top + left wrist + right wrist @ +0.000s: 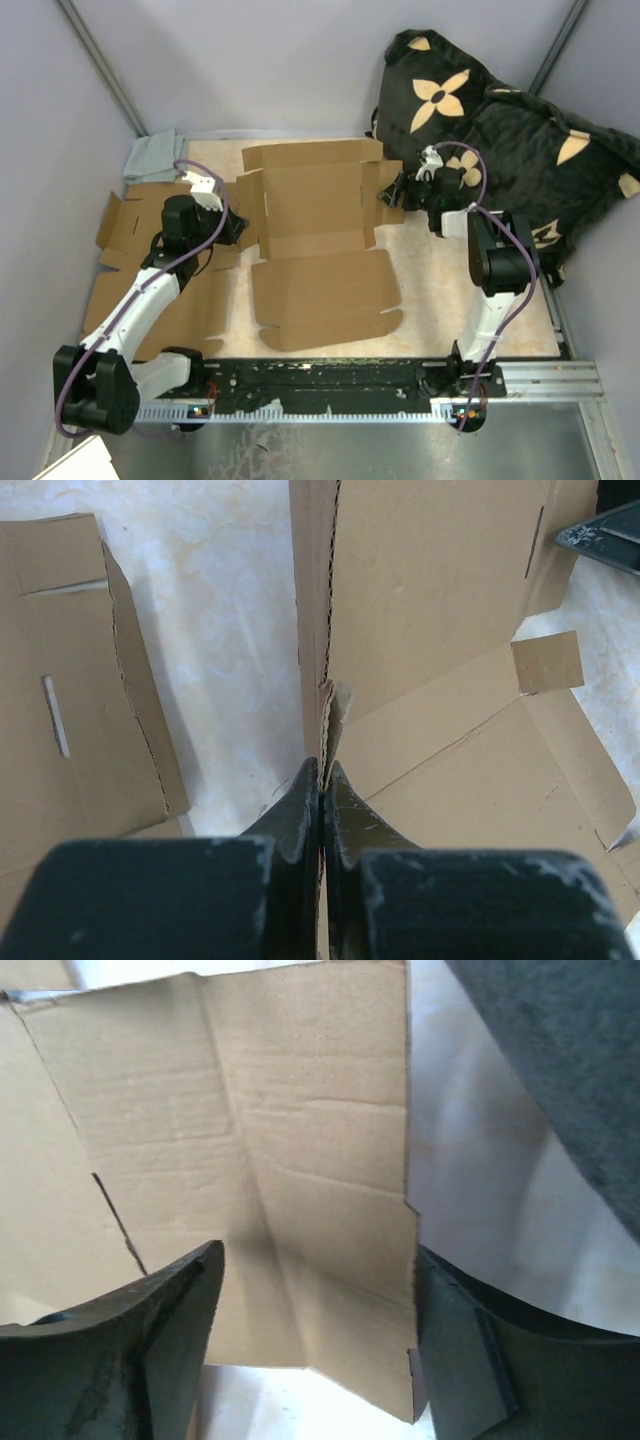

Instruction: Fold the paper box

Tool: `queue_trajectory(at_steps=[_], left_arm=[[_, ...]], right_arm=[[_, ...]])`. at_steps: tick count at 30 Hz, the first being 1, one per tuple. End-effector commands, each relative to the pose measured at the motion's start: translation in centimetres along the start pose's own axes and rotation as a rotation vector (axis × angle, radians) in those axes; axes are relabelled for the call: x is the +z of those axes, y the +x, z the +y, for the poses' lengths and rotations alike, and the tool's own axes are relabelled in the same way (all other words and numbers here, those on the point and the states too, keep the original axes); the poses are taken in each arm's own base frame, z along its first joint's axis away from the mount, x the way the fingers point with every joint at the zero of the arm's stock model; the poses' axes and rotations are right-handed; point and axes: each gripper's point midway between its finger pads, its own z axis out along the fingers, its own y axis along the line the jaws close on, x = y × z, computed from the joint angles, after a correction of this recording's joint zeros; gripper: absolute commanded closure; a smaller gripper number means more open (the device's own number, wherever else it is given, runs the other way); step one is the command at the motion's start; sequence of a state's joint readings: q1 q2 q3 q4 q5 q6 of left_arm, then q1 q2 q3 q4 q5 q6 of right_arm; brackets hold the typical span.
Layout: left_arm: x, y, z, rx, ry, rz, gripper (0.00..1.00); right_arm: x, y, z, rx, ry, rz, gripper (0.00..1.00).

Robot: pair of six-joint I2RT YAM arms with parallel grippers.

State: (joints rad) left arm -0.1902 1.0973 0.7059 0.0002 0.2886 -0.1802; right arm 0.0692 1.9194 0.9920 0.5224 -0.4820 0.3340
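Robot lab test cell. Plain grey partition walls (300,70) box in small beige table (440,290). Slotted aluminium rail (550,378) at 6 o'clock carries left arm (140,300) and right arm (495,265). Flat cardboard blanks (195,305) stacked at 9 o'clock. Grey cloth (155,157) at 11 o'clock, black floral cushion (520,150) at 2 o'clock.

No readable text or numbers showing anywhere, tan flower motifs repeating across the black cushion (505,135) at two o'clock
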Motion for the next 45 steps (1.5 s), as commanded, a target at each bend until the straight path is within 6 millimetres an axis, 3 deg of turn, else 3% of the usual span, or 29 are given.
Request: queue_trajectory(at_steps=[1, 6, 11, 14, 19, 24, 34, 41, 43, 45], left_arm=[[0.0, -1.1, -0.1, 0.030, 0.004, -0.046, 1.00], [0.4, -1.1, 0.1, 0.030, -0.006, -0.038, 1.00], [0.7, -0.8, 0.1, 0.023, 0.001, -0.023, 1.00], [0.9, -0.5, -0.1, 0.016, 0.013, -0.015, 1.00], [1.0, -0.4, -0.2, -0.002, 0.016, -0.005, 1.00], [0.9, 0.0, -0.1, -0.009, 0.013, 0.002, 1.00], [0.5, -0.2, 0.0, 0.015, 0.005, -0.021, 1.00], [0.3, 0.1, 0.3, 0.012, -0.012, -0.027, 1.00], [0.1, -0.2, 0.5, 0.012, -0.027, -0.034, 0.89], [-0.1, -1.1, 0.7, 0.016, -0.051, -0.044, 0.64]], right_arm=[[-0.4, -4.0, 3.7, -0.039, -0.159, -0.071, 0.35], [-3.1, -4.2, 5.1, -0.040, -0.153, -0.071, 0.64], [-4.8, -3.8, 5.6, -0.083, -0.081, -0.014, 0.75], [-6.0, -4.7, 6.7, -0.140, -0.019, -0.011, 0.85], [-7.0, -4.0, 9.3, -0.238, 0.038, 0.025, 0.99], [-7.7, -3.2, 9.5, -0.253, 0.083, 0.044, 0.97], [-7.9, -3.9, 10.1, -0.294, 0.079, 0.107, 1.00], [-8.7, -2.8, 11.2, -0.352, 0.092, 0.101, 1.00], [-8.9, -2.4, 11.5, -0.370, 0.092, 0.094, 1.00], [-9.0, -2.0, 11.8, -0.382, 0.092, 0.082, 1.00]])
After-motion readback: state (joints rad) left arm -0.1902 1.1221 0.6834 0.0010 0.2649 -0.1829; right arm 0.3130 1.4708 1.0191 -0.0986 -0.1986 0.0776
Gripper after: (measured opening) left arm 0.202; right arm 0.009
